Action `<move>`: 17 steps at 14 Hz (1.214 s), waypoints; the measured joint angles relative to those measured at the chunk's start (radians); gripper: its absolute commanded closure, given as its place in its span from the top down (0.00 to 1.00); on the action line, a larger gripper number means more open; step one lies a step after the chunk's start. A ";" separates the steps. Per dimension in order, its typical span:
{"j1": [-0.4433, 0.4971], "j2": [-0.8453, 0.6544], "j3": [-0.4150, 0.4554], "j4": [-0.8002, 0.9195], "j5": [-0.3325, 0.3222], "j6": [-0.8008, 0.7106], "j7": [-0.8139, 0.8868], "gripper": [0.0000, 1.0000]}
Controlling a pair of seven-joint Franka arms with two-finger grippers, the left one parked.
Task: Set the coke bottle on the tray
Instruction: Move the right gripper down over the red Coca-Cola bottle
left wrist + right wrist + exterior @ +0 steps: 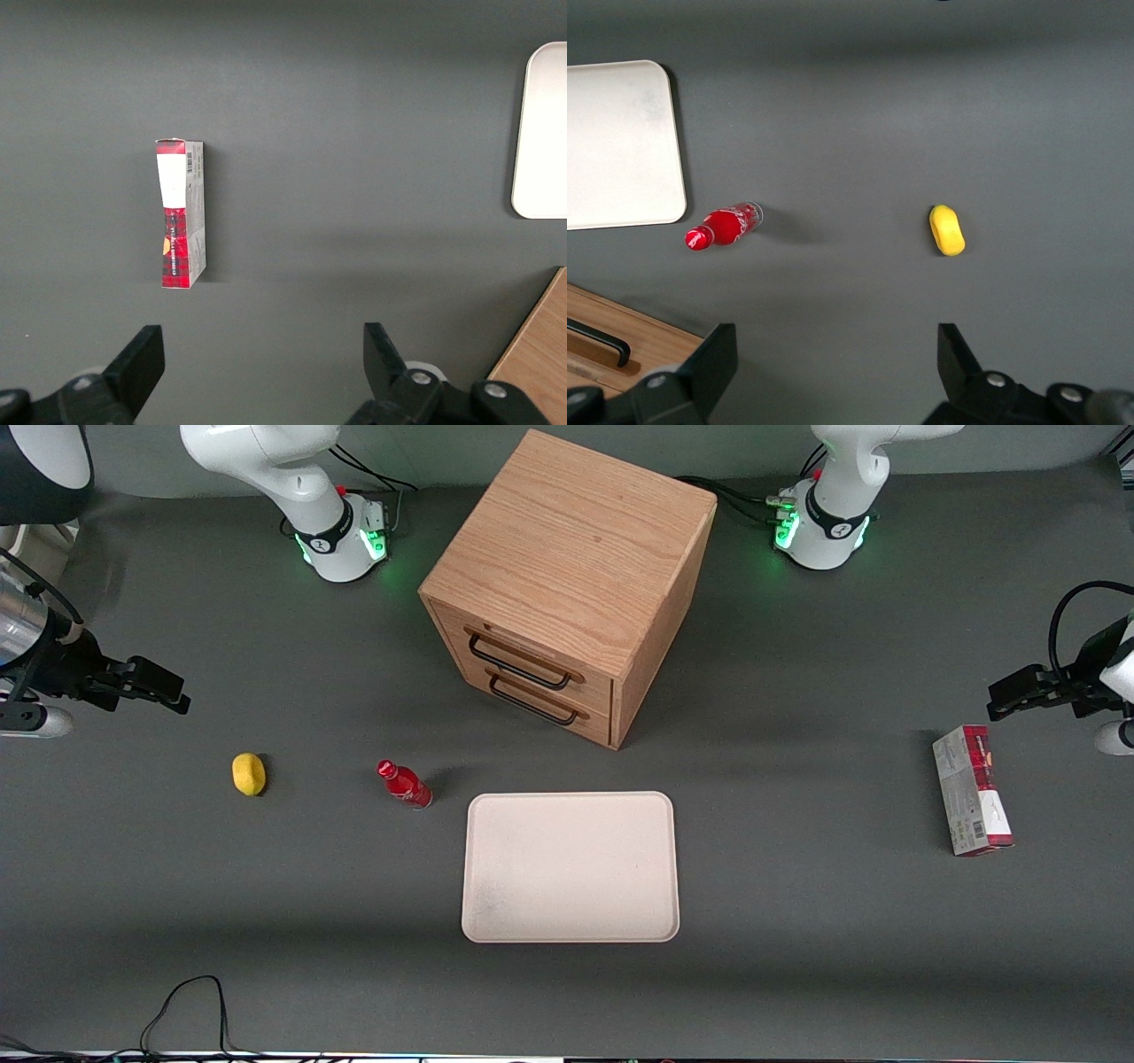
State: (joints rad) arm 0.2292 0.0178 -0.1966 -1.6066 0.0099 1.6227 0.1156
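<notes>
My grey table (797,921) carries the tray (570,866) near its front edge, coke bottle (404,783) and lemon (249,773) beside it, cabinet (567,584) mid-table, carton (971,802) toward the parked arm's end; my gripper (164,688) hovers open above my end.

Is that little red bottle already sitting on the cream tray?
No, the coke bottle stands on the grey table beside the tray, not touching it, and the open gripper hovers well off toward the working arm's end.

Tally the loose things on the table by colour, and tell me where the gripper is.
Red: 1, coke bottle
Yellow: 1, lemon
Red-and-white: 1, carton
Cream: 1, tray
Oak: 1, drawer cabinet
Total: 5
Gripper open, above the table at the working arm's end.
</notes>
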 measured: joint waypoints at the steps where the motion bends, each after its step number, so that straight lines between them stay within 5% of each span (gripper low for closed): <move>1: 0.003 0.002 0.003 0.000 0.000 0.000 0.000 1.00; 7: 0.010 0.039 0.069 -0.021 0.010 0.042 0.023 1.00; 11: 0.019 0.097 0.173 -0.160 0.082 0.298 0.140 1.00; 17: 0.022 0.120 0.244 -0.468 0.073 0.672 0.181 1.00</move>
State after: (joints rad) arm 0.2508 0.1379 0.0477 -2.0744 0.0833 2.2950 0.2971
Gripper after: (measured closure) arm 0.000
